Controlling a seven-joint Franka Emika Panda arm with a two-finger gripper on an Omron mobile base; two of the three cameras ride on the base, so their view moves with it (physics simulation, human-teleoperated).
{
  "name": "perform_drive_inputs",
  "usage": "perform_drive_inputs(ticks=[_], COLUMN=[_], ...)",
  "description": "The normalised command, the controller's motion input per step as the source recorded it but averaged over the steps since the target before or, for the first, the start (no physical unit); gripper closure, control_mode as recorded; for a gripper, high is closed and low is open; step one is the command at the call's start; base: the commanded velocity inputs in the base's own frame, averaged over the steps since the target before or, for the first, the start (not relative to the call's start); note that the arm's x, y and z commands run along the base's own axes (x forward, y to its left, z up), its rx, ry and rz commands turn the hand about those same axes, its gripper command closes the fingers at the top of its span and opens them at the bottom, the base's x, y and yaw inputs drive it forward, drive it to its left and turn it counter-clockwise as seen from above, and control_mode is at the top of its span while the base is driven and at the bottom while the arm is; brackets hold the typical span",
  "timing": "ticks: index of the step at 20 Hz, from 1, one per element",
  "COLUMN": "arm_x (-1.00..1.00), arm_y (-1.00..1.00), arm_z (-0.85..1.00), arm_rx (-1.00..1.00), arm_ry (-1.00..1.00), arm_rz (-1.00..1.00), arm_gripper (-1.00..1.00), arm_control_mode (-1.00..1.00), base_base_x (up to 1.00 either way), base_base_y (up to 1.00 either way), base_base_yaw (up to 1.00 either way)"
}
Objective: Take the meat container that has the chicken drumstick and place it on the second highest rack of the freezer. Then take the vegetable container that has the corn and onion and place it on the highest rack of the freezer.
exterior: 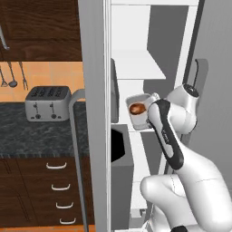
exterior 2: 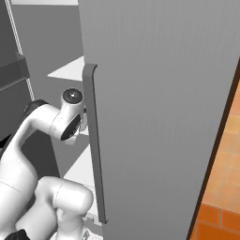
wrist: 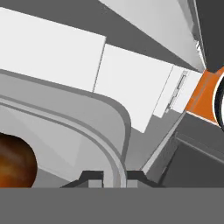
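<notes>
Holding the drumstick (exterior: 137,108) (glossy brown-orange), the grey container (exterior: 138,111) sits gripper-clamped (wrist: 114,178).

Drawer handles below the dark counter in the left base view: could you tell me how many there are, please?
4, stacked in one column under the toaster: top, second, third, lowest. More may be hidden below the picture's edge or behind the freezer door.

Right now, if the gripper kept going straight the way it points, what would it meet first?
The gripper is shut on the meat container rim; straight ahead looks like a white freezer shelf below, though depth is unclear.
</notes>
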Motion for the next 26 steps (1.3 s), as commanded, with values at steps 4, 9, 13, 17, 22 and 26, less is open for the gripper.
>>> perform_drive_inputs(ticks=[4, 9, 13, 17, 22, 26], arm_x=[0.59, 0.67, 0.87, 0.89, 0.55, 0.38], arm_y=[0.10, 0.02, 0.00, 0.00, 0.00, 0.00], arm_z=[-0.43, -0.29, -0.08, -0.19, -0.37, -0.49], arm_rx=[-0.08, -0.09, -0.02, 0.00, 0.00, -0.02], arm_ry=[0.00, 0.00, 0.03, 0.06, 0.05, 0.00], arm_rz=[-0.02, -0.02, 0.00, 0.00, 0.00, 0.00], arm_gripper=[1.00, 1.00, 1.00, 1.00, 1.00, -1.00], arm_control_mode=[-1.00, -1.00, -1.00, -1.00, -1.00, -1.00], base_base_x=[0.00, 0.00, 0.00, 0.00, 0.00, 0.00], base_base_y=[0.00, 0.00, 0.00, 0.00, 0.00, 0.00], base_base_yaw=[0.00, 0.00, 0.00, 0.00, 0.00, 0.00])
